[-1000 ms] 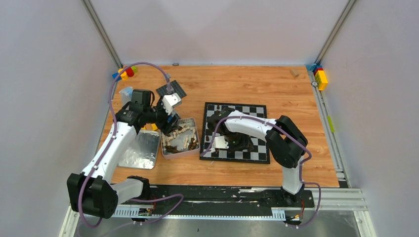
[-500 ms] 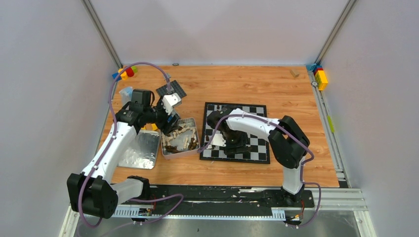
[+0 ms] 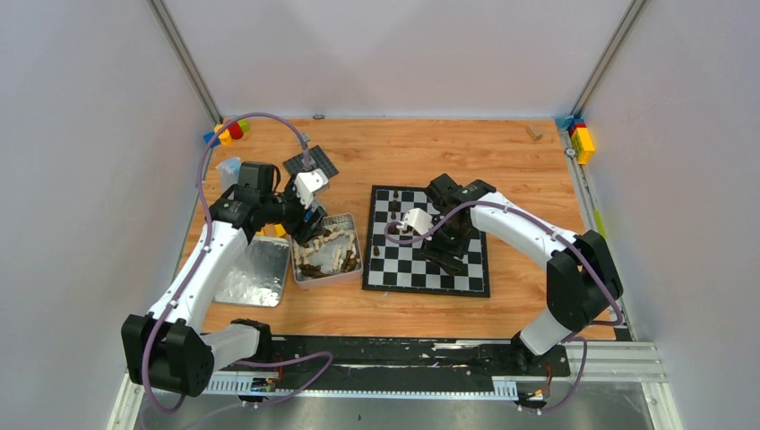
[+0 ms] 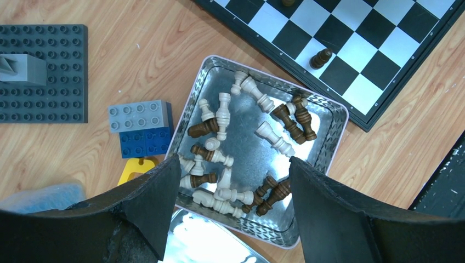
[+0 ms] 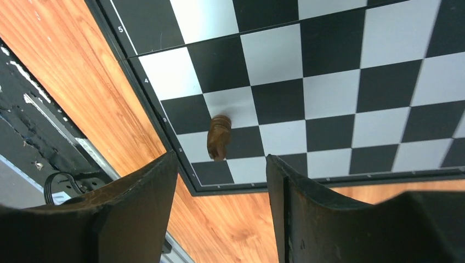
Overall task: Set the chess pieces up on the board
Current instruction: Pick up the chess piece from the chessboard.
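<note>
Populating the flat black-and-silver checked chessboard [image 3: 421, 279] is the step in hand, and I judge it early, since only a few dark brown figurines [image 4: 321, 57] stand on it while most lie in the tin. In the right wrist view one small dark brown chess piece [image 5: 219, 137] stands near the board's lower left corner; exactly which square it occupies the slanted view does not let me say. The right gripper [image 5: 220, 160] hangs above it with its fingers [image 5: 137, 208] parted, touching neither piece nor board and holding nothing. At the left of the top view the left gripper [image 4: 233, 164] hovers over the shiny rectangular metal tin [image 4: 216, 68], where the jumbled cream and dark brown chess pieces [image 4: 272, 137] lie on their sides; its fingers [image 4: 142, 208] are spread wide and empty, clear of the heap. The next move, I judge, calls for the right gripper to descend and close on the dark brown piece below it on the board.
</note>
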### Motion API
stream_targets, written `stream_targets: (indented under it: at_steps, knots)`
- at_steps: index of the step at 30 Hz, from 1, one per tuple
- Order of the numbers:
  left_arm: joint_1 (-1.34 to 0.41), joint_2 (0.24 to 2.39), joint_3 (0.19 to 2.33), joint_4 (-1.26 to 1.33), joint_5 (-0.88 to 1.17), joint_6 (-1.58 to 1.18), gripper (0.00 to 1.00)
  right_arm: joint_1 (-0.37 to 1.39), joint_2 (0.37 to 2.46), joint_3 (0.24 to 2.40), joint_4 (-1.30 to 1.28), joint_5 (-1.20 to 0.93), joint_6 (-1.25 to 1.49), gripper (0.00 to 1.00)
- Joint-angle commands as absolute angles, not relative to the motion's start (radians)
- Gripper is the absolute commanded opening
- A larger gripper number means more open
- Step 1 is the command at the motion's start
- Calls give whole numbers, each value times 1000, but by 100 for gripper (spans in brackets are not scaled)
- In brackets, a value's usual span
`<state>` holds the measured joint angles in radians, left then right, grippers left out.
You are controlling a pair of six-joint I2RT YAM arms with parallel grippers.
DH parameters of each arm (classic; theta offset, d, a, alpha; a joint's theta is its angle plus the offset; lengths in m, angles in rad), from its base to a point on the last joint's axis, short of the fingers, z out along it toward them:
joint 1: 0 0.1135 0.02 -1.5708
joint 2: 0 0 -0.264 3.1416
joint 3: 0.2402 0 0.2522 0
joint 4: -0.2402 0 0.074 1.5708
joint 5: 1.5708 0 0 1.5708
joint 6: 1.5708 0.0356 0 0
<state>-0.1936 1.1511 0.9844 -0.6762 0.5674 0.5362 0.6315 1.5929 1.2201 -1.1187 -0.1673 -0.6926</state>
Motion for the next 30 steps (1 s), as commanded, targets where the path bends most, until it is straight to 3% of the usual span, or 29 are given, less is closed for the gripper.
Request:
stream_targets:
  at_steps: [1, 6, 13, 23, 30]
  knots:
    - [-186, 1150, 992, -658, 590, 534, 80, 599, 1566, 1160, -990, -263, -684, 62]
    - [-186, 1159, 994, -661, 586, 534, 80, 581, 1568, 1125, -952, -268, -687, 61]
    - [-187, 1160, 994, -662, 583, 534, 80, 574, 1577, 1093, -947, -263, -692, 50]
    - [-187, 1163, 992, -660, 584, 535, 80, 574, 1580, 1068, -956, -250, -695, 43]
    - [-186, 1166, 991, -661, 583, 537, 80, 572, 1583, 1075, -966, -259, -693, 24]
